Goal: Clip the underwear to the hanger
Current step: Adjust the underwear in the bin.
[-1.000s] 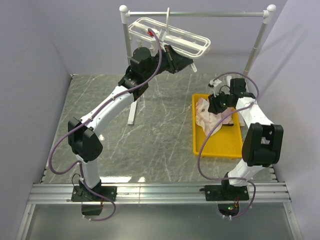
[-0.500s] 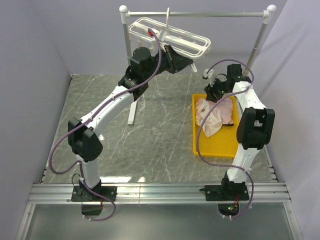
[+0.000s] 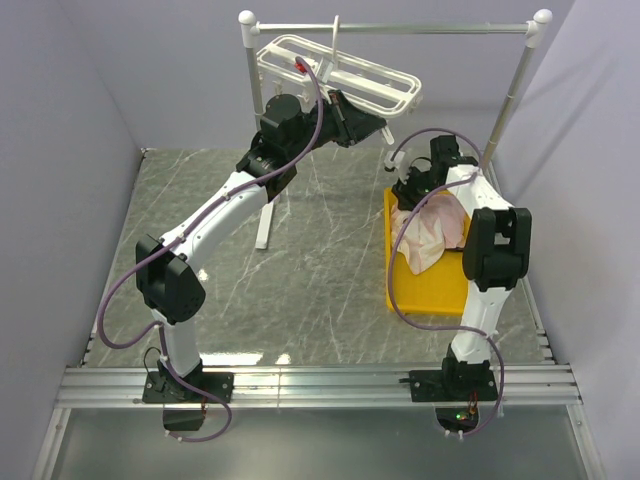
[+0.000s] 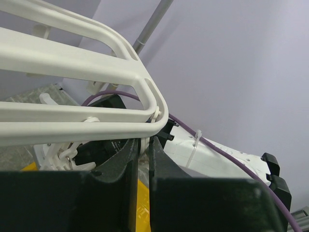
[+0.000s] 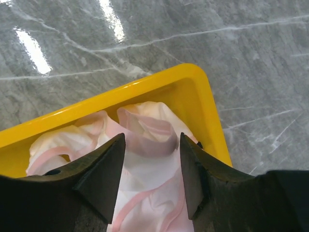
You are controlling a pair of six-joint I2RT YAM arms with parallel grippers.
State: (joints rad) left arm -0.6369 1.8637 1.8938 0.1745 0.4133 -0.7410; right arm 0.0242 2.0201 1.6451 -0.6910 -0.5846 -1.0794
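Underwear (image 5: pixel 145 121) sits unlifted in the tray (image 5: pixel 205 96): my right gripper (image 5: pixel 152 140) has swung farther, jaws now wider and empty, while my left gripper (image 4: pixel 143 147) pinches the hanger (image 4: pixel 72 63).

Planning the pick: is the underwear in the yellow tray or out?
In. The underwear lies bunched inside the yellow tray, under the open right end effector.

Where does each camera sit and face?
Top external: above and behind the robot, looking down on the table, left arm and right arm whole.
Left wrist: on that arm, facing the hanger past the left gripper.
Right wrist: facing down past the right gripper at underwear in the tray.
Shared: top external also shows tray and underwear.
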